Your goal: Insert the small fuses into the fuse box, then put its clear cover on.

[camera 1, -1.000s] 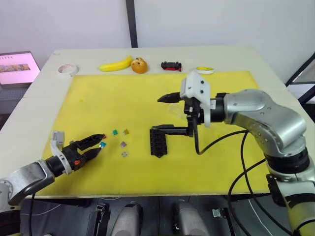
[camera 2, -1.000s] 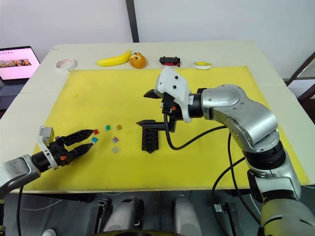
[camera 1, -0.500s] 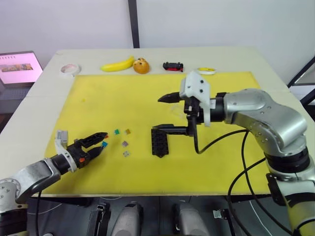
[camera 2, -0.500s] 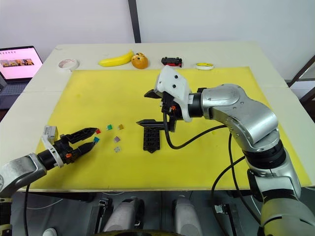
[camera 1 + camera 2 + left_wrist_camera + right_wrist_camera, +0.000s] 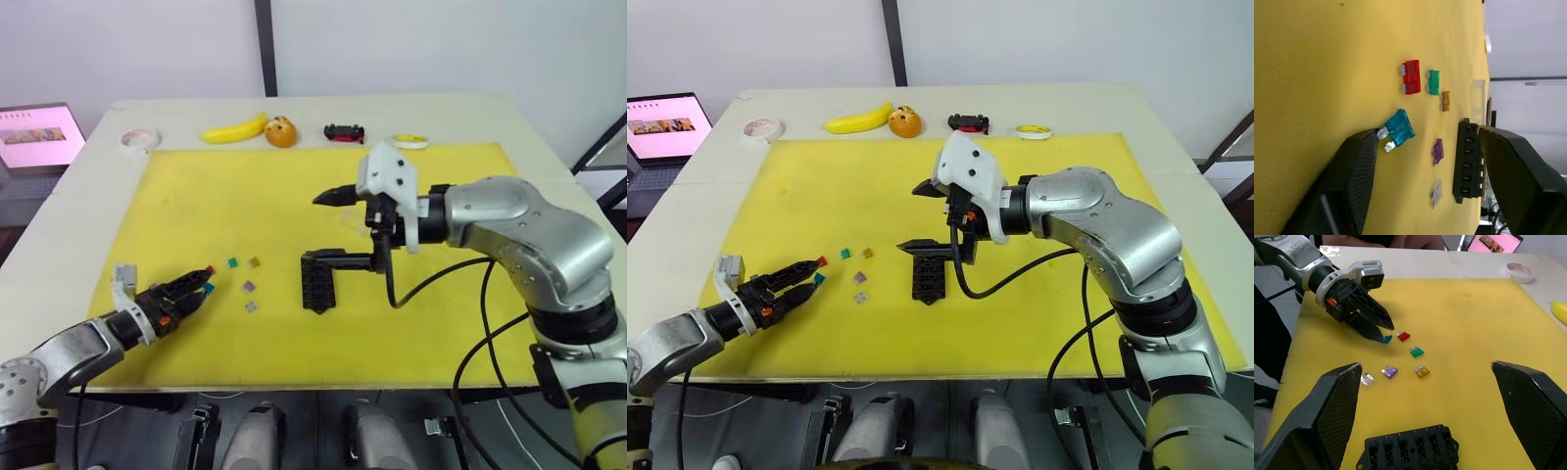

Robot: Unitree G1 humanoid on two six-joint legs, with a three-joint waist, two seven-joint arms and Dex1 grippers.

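Observation:
The black fuse box (image 5: 315,281) lies on the yellow mat (image 5: 196,186). My right gripper (image 5: 323,227) hovers open well above the table, empty. Left of the box are the small fuses: red (image 5: 210,269), blue (image 5: 207,287), green (image 5: 232,261), amber (image 5: 254,261), purple (image 5: 248,286) and pale clear (image 5: 252,305). My left gripper (image 5: 197,283) lies low on the mat, open, its tips either side of the blue fuse (image 5: 1399,129), which touches one fingertip (image 5: 1371,136). The clear cover (image 5: 1477,100) lies just beyond the box.
Along the table's far edge sit a tape roll (image 5: 135,139), a banana (image 5: 232,128), an orange round thing (image 5: 278,130), a black-and-red toy car (image 5: 343,131) and a yellow-rimmed disc (image 5: 409,140). A laptop (image 5: 34,135) stands off the table's left.
My left gripper's fingers have narrowed around the blue fuse and the arm has sunk lower on the mat. The right arm and fuse box have not moved.

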